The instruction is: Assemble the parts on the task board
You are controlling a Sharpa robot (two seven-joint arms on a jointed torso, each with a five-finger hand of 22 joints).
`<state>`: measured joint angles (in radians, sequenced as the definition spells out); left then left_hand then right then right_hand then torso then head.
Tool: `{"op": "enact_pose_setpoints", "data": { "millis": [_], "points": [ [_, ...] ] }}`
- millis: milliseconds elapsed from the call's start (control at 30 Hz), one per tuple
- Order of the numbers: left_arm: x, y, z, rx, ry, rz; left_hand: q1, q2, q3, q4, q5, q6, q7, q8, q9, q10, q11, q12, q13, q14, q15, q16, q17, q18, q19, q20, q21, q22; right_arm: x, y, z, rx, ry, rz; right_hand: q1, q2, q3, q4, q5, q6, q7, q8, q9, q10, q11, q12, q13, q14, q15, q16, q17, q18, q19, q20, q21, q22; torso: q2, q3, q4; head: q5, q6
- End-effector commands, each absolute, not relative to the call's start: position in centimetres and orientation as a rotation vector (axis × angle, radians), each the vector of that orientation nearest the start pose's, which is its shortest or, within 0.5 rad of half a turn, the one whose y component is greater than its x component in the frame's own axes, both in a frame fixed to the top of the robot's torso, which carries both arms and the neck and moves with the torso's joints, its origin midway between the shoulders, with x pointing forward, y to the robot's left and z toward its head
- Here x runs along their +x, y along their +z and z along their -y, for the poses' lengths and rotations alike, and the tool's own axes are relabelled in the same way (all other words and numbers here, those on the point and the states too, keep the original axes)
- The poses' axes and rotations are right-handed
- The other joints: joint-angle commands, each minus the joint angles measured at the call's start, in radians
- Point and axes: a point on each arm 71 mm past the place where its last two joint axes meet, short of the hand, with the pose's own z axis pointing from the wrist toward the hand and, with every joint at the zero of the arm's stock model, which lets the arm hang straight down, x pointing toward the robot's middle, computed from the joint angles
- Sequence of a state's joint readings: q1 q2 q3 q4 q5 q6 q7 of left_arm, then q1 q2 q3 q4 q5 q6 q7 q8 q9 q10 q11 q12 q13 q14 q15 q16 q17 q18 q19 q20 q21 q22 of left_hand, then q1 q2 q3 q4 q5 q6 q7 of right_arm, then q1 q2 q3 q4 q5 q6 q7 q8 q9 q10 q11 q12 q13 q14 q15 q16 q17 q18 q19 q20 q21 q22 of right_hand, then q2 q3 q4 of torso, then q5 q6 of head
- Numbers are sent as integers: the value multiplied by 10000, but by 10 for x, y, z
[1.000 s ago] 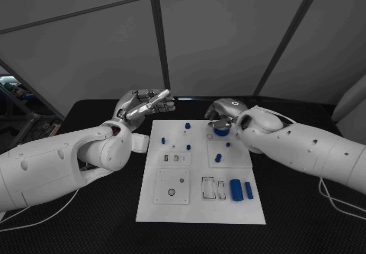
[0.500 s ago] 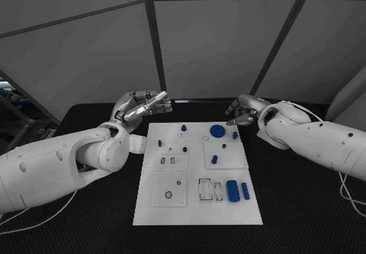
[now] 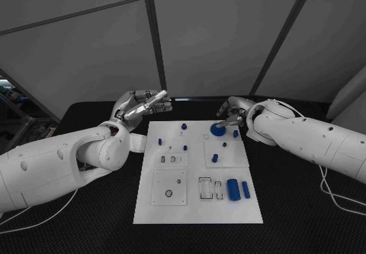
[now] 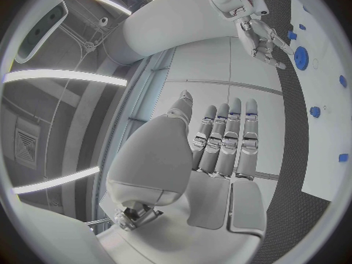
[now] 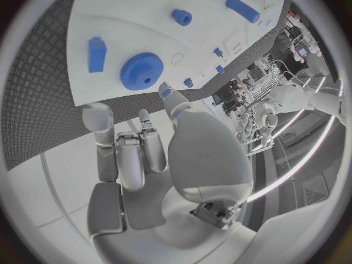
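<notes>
- Since half a second ago our right hand (image 3: 231, 112) has come back in from beyond the far right corner of the task board (image 3: 197, 211), and its fingertips now sit just at the blue gear (image 3: 218, 129); the gear itself has not shifted, and our left hand (image 3: 145, 107) stays raised where it was.
- The gear lies flat near the board's far right corner, with a small blue block (image 3: 235, 134) just beside it toward the right edge.
- In the right wrist view the gear (image 5: 141, 71) lies just past the fingertips (image 5: 166, 90), which look close to touching its rim; we cannot tell whether there is contact.
- Our right hand holds nothing, its fingers loosely spread and pointing down at the gear.
- We judge the step in hand to be reaching to grasp the gear; the next move calls for closing the fingers on it without nudging the block alongside.
- Our left hand holds nothing, fingers straight and close together, lifted above the worktop (image 3: 305, 211) just off the board's far left corner, well apart from the gear.
- Farther out, two blue cylinders (image 3: 233, 190) lie side by side near the board's near right part, and small blue pegs (image 3: 184, 126) stand along its far half.
</notes>
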<state>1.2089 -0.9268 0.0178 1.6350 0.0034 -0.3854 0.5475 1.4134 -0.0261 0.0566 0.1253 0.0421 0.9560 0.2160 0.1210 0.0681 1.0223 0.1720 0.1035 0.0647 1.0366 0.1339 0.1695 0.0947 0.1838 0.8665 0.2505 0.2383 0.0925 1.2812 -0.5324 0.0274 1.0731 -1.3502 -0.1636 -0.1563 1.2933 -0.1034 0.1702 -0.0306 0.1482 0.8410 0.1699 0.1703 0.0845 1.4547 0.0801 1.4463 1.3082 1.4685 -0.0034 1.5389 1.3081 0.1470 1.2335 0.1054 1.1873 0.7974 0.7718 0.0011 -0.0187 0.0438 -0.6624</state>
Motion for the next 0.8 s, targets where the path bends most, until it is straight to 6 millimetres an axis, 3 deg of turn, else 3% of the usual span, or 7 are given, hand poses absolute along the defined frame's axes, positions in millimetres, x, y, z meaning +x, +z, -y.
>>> {"op": "enact_pose_setpoints", "data": {
  "millis": [33,267,533,633,800],
  "points": [
    [477,-132,-223,-10084,-16371,-11857,8,85,-7,-56,49,90,2,-69,-4,78,-13,-51,9,79,-1,-51,-9,3,78,-16,-43,-14,581,-156,173,14,5123,-17638,-14,82,-100,28,80,-61,7,103,29,175,24,175,1021,890,85,96,2020,-146,106,22,114,136,10,4,1,-13,-8],
    [477,-132,-224,-10091,-16348,-11851,8,85,-7,-56,49,90,2,-69,-4,78,-13,-51,9,79,-1,-51,-9,3,78,-16,-43,-14,580,-157,172,-151,4952,-17741,-41,103,-164,86,188,-80,11,236,49,370,33,420,1360,936,98,181,2238,-178,208,37,260,354,10,16,-17,-22,-9],
    [477,-132,-224,-10092,-16347,-11854,1,86,-16,-63,48,98,2,-76,-5,90,-16,-58,8,85,-4,-59,-11,3,83,-18,-48,-19,577,-158,175,-367,4726,-17834,-52,99,-189,102,239,-100,14,276,53,408,38,470,1428,955,104,213,2322,-193,249,42,318,447,22,20,6,-44,6],
    [478,-133,-224,-10098,-16323,-11845,1,86,-16,-63,48,98,2,-76,-5,90,-16,-58,8,85,-4,-59,-11,3,83,-18,-48,-19,576,-158,176,-425,4662,-17840,-52,99,-189,102,239,-100,14,276,53,408,38,470,1428,955,104,213,2322,-193,249,42,318,447,10,23,-29,-23,-9],
    [478,-133,-224,-10099,-16316,-11842,1,86,-16,-63,48,98,2,-76,-5,90,-16,-58,8,85,-4,-59,-11,3,83,-18,-48,-19,574,-158,176,-508,4654,-17846,-50,94,-195,103,249,-114,17,282,52,419,40,484,1449,958,106,218,2337,-197,261,44,335,474,20,20,-8,-25,-28]
  ]
}}
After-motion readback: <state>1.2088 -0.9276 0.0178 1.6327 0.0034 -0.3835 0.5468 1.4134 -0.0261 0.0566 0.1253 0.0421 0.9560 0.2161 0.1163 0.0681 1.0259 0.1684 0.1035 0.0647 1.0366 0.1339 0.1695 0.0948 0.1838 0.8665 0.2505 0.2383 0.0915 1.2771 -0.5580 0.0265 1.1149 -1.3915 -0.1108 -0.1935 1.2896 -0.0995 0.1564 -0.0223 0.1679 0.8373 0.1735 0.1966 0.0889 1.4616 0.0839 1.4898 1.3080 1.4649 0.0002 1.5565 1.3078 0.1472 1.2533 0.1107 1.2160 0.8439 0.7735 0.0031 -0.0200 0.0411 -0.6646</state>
